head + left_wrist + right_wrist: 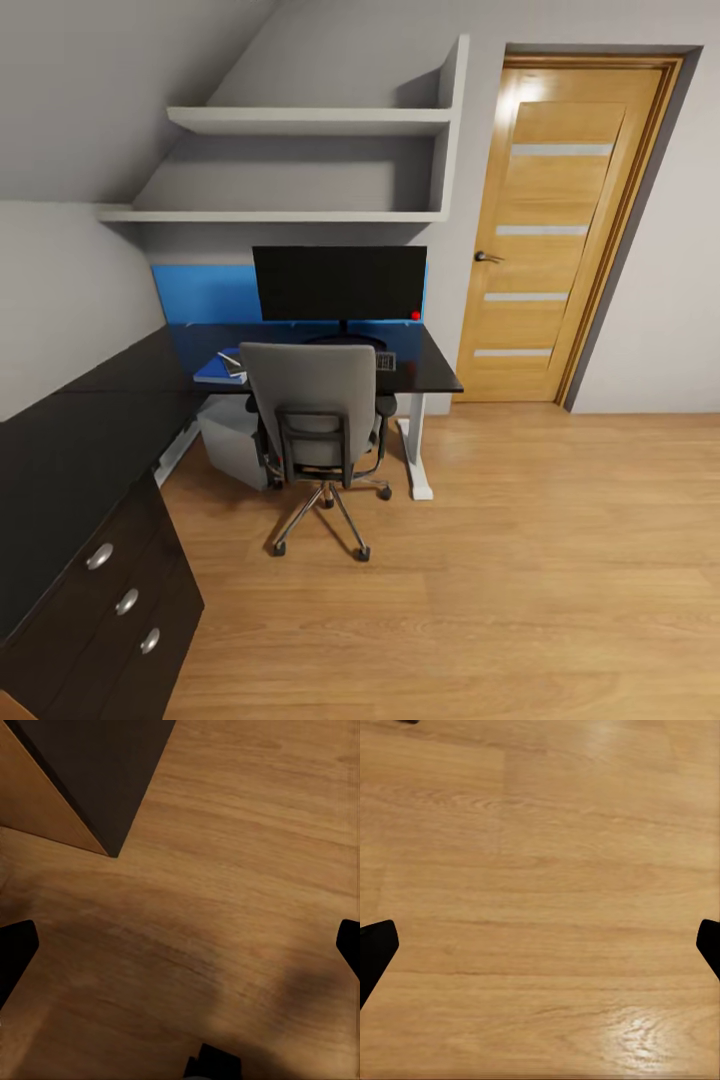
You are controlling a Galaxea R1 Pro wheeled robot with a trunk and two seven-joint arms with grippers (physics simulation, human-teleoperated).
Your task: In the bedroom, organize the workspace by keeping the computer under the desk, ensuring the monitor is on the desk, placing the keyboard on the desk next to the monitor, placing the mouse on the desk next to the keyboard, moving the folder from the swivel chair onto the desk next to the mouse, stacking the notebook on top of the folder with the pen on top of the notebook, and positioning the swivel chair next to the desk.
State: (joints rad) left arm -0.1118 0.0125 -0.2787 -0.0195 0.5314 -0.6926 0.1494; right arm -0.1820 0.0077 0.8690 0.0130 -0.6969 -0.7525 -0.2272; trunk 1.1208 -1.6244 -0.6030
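Head view: the desk (440, 378) stands under the sloped ceiling with the monitor (339, 283) upright at its back edge. The swivel chair (310, 420) is drawn up to the desk front, its tall back hiding most of the keyboard (386, 361), of which only one end shows. At the chair's left the blue folder (211, 370) lies on the black top with the small grey notebook (233, 364) on it; whether the pen rests there is too small to tell. The pale computer (232, 447) sits beneath the desk. By these signs the arrangement looks largely complete (the mouse and pen cannot be confirmed). Open room: bare plank floor (520, 560) spreads between chair and door (560, 230); the drawer unit (110, 600) stands close at the near left, its corner also in the left wrist view. Both wrist views look down on floor: left gripper (180, 945) and right gripper (540, 945) each have fingertips spread wide, holding nothing.
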